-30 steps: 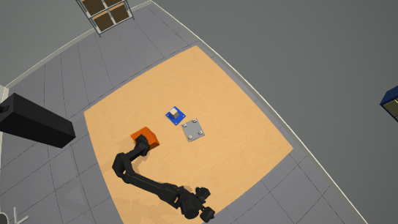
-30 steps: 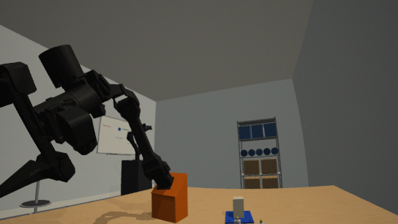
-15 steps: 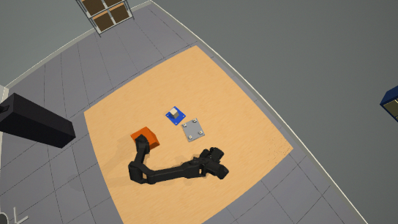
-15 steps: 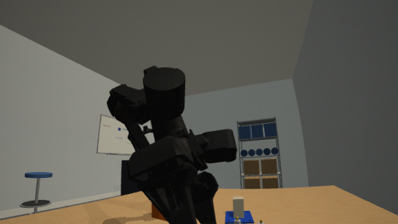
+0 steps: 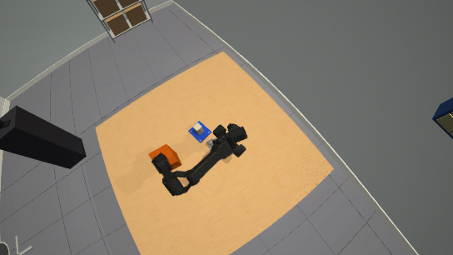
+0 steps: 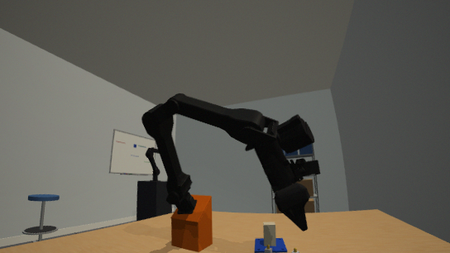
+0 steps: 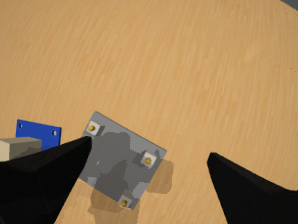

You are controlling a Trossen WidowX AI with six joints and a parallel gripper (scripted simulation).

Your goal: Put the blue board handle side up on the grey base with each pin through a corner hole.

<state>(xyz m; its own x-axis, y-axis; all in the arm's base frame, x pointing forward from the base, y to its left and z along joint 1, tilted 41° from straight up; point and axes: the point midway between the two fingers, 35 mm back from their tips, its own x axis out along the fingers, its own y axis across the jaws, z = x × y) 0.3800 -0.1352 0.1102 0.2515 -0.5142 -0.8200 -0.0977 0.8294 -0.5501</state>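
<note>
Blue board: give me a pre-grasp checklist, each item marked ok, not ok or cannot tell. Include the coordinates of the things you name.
1. Gripper (image 5: 226, 146) (image 7: 152, 151) open and holding nothing: ok.
2. Blue board (image 5: 204, 135) (image 6: 258, 246) (image 7: 56, 142) handle side up: ok.
3. Handle (image 5: 197, 127) (image 6: 270, 234) (image 7: 19, 149) between the fingers: not ok, it is off to one side in the wrist view.
4. Grey base (image 5: 209, 145) (image 7: 140, 142) free of the board: ok, they lie side by side.
5. All four gold pins upright: cannot tell, the wrist view shows three.
</note>
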